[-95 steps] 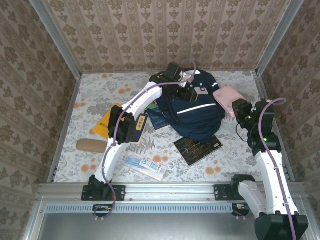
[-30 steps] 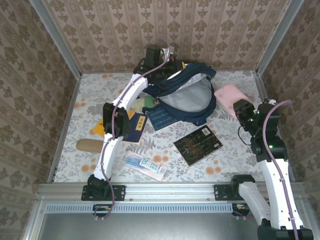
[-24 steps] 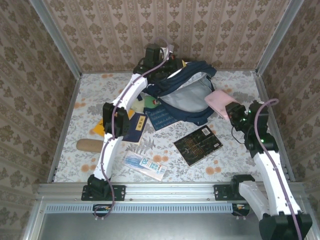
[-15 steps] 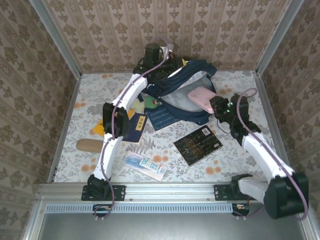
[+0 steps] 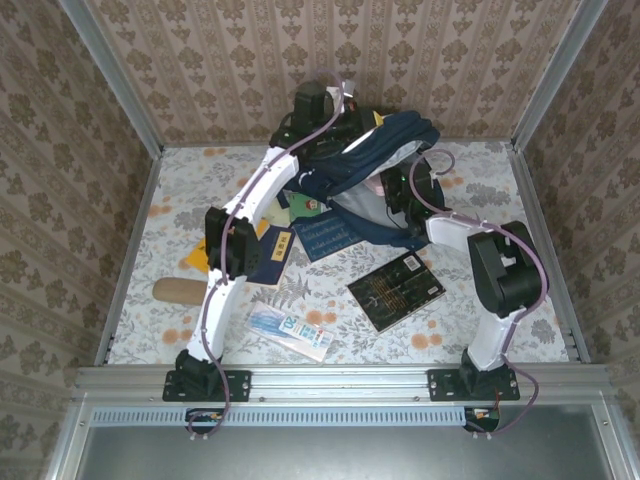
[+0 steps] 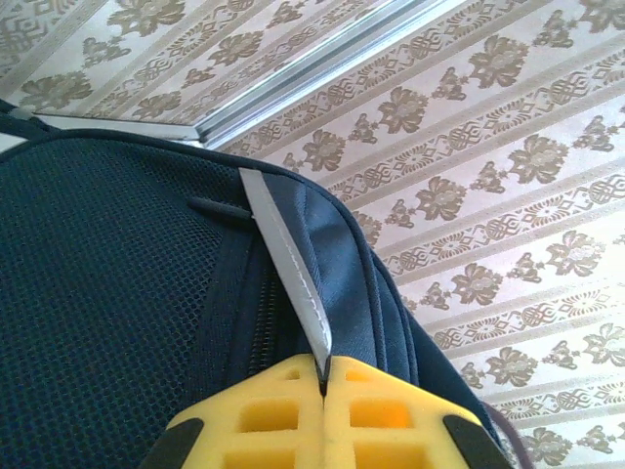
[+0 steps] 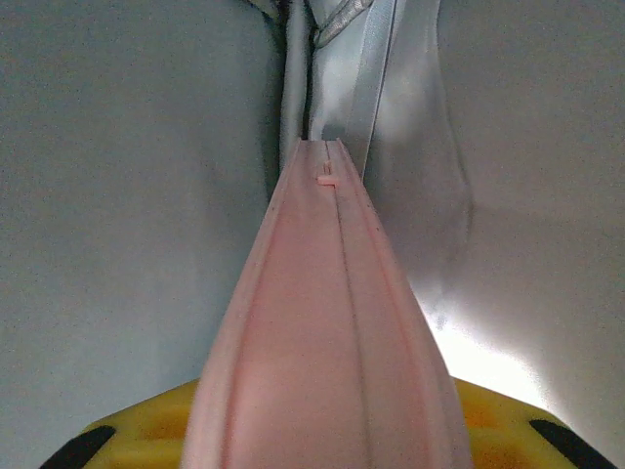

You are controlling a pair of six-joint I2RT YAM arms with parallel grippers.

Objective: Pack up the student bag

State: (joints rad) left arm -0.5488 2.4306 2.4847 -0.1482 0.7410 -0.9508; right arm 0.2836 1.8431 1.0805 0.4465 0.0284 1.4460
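Note:
The student bag (image 5: 375,150), a navy backpack, stands at the back of the table with its mouth held up and open. My left gripper (image 5: 338,112) is shut on the bag's top edge; in the left wrist view its yellow fingers (image 6: 264,410) pinch the white reflective stripe (image 6: 288,264) on the navy fabric (image 6: 107,293). My right gripper (image 5: 396,188) reaches into the bag's mouth. The right wrist view has that gripper (image 7: 322,415) shut on a pink zipped pouch (image 7: 322,322), surrounded by the bag's grey lining (image 7: 117,195).
On the floral table lie a black book (image 5: 396,290), a blue notebook (image 5: 330,235), a dark blue book (image 5: 272,255) on a yellow one (image 5: 205,255), a brown oblong case (image 5: 183,291), a clear plastic packet (image 5: 290,333) and a green item (image 5: 300,207). Walls close in on three sides.
My right arm has swung left from the table's right side and carried the pink pouch into the bag's mouth. The left gripper has shut on the lifted edge.

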